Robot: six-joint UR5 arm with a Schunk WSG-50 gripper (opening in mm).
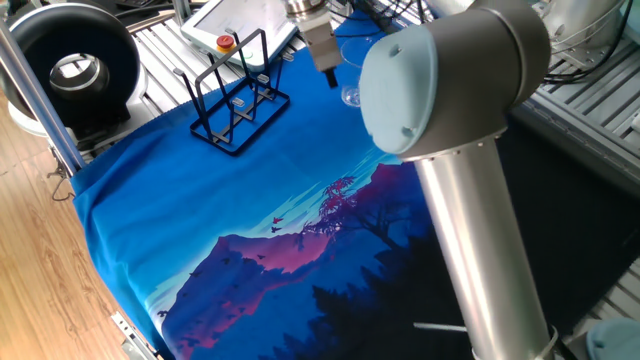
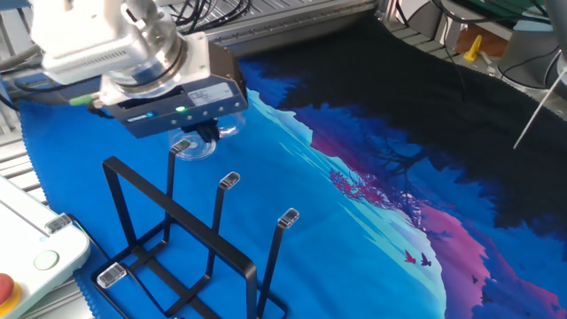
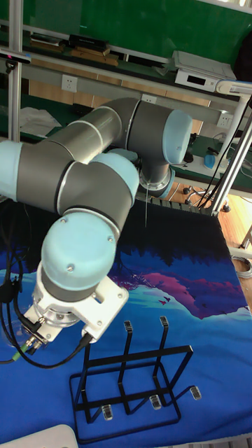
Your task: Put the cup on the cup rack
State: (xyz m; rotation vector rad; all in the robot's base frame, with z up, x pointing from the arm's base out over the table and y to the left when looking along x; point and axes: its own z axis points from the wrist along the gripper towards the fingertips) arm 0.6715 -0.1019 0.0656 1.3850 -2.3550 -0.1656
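The other fixed view shows the tool (image 2: pixel 205 135) hanging low over the blue printed cloth (image 2: pixel 354 230) on the worktop, its body hiding most of the cup (image 2: pixel 223 128), of which only a clear edge shows beside it. The tool does not grip the cup. In one fixed view the cup (image 1: pixel 350 95) sits just past the tool (image 1: pixel 331 78), well apart from the black wire cup rack (image 1: pixel 236 100), which stands upright on the cloth.
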